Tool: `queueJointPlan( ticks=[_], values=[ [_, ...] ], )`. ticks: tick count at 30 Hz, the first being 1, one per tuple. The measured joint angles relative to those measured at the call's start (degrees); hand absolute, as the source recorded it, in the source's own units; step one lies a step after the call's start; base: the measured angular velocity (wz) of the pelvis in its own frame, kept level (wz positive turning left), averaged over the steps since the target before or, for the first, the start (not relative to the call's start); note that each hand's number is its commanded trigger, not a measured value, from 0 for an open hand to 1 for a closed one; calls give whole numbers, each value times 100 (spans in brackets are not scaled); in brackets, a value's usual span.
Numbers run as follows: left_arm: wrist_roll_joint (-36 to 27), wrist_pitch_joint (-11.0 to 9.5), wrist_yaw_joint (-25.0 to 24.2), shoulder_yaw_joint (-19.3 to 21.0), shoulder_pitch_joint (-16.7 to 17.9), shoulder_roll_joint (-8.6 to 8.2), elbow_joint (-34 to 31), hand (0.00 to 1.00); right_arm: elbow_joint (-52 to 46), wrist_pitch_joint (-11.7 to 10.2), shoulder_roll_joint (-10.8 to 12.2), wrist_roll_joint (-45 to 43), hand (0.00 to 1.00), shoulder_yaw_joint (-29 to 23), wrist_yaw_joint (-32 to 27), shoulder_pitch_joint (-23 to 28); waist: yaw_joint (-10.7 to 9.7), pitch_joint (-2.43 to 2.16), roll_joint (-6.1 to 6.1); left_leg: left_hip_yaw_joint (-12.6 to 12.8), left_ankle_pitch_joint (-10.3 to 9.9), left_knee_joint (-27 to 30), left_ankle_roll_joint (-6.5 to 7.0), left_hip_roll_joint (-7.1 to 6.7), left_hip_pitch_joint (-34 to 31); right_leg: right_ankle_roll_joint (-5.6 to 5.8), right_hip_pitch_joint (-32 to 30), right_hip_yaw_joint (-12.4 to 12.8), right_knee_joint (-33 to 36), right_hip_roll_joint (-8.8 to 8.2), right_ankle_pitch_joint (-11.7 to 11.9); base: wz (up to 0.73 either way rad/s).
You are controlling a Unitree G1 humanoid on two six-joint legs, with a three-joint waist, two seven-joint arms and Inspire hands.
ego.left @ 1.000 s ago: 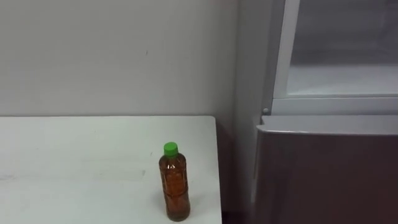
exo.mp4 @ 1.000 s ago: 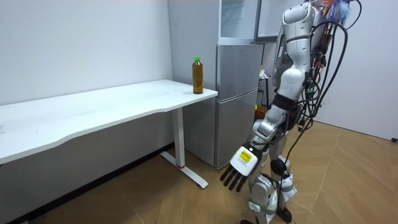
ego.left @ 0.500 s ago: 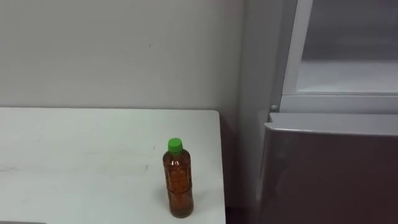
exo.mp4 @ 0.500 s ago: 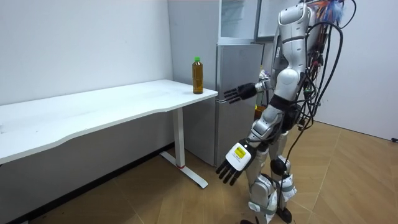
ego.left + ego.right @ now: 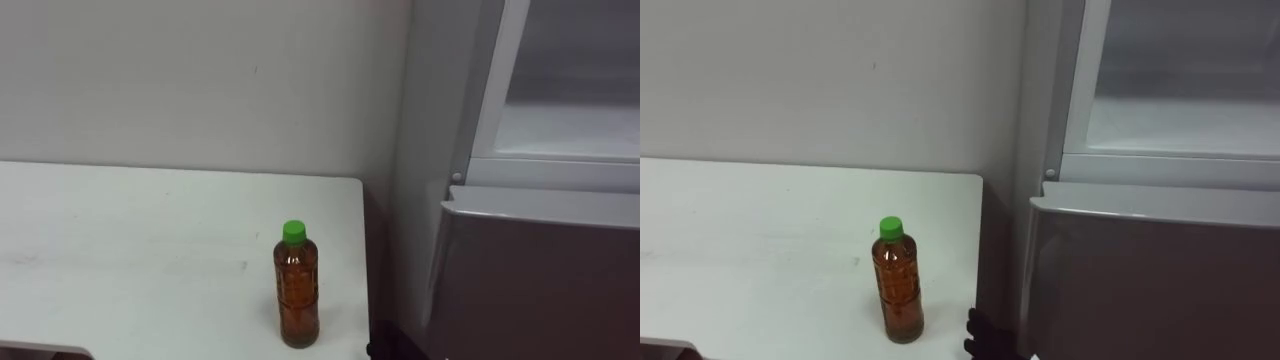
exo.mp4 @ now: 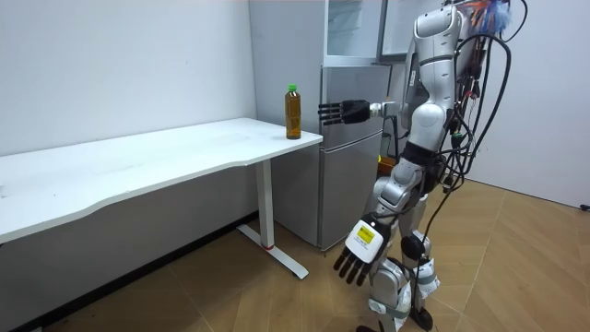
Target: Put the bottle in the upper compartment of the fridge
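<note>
My right hand (image 6: pixel 343 112) is raised at bottle height with its fingers straight and spread. It holds nothing and stops just short of the bottle (image 5: pixel 298 300), not touching it. In the right eye view I can see its dark fingertips (image 5: pixel 975 335) at the lower edge. My left hand (image 6: pixel 361 249) hangs low, fingers relaxed. The bottle stands upright, long axis vertical, with its green cap up and amber liquid inside. It is near the tabletop (image 5: pixel 150 250) corner beside the fridge (image 5: pixel 540 270).
</note>
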Motion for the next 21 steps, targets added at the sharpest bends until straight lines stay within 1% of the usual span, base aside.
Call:
queueJointPlan(
  ticks=[1,2,3,6,8,9,12,13,16,19,21],
  values=[
    [3,37,-34,1,-4,0,-6,0,-152,16,-1,0,0,14,-1,-8,9,-27,-39,-1,0,2,0,2,-25,0,-62,4,37,-4,0,0],
    [4,43,-57,2,-4,-1,-7,0,-217,24,-1,1,0,13,-1,-39,17,-22,-39,3,1,3,1,4,-37,0,-76,11,77,-9,-1,-4],
    [13,64,-113,2,3,-1,-5,0,-343,55,-2,1,0,11,-9,-121,10,-7,-36,12,2,9,2,6,-44,-1,-90,18,97,-12,0,-5],
    [156,80,-147,4,-1,9,-4,0,-571,55,-13,8,0,-15,-65,-286,0,-12,-60,16,2,10,2,7,-25,-1,-80,19,104,-14,0,0],
    [281,89,-146,-1,-1,7,-2,0,-678,55,-12,19,0,-29,-85,-369,1,-8,-68,16,2,10,2,8,-18,-1,-65,17,104,-13,0,0],
    [358,115,-145,-1,2,7,-1,0,-744,55,-14,20,0,-34,-125,-410,7,-4,-88,16,2,11,2,8,-18,-1,-66,19,104,-13,0,0],
    [402,174,-145,-2,19,7,-1,0,-796,55,-15,50,0,-39,-232,-479,21,-18,-147,17,-5,18,8,8,-20,-1,-65,12,95,-14,0,0],
    [436,182,-146,-2,16,7,-3,0,-796,56,-18,53,0,-39,-290,-520,27,-14,-154,12,-9,44,12,8,-34,-4,-64,6,92,-14,3,0],
    [507,182,-147,-3,-11,19,-15,0,-804,55,-36,58,0,-34,-511,-633,38,-13,-153,-25,-12,93,15,5,-85,-3,-64,-5,93,-11,7,5],
    [603,171,-152,-2,-34,24,-32,0,-914,55,-78,63,0,-36,-693,-673,116,-15,-140,-32,-11,96,15,8,-104,-8,-60,-5,93,-5,12,0],
    [614,147,-152,1,-14,29,-35,0,-1059,0,-99,79,0,-34,-779,-718,145,-14,-138,-59,-10,101,14,8,-121,-8,-59,-26,92,-3,13,6]
  ],
)
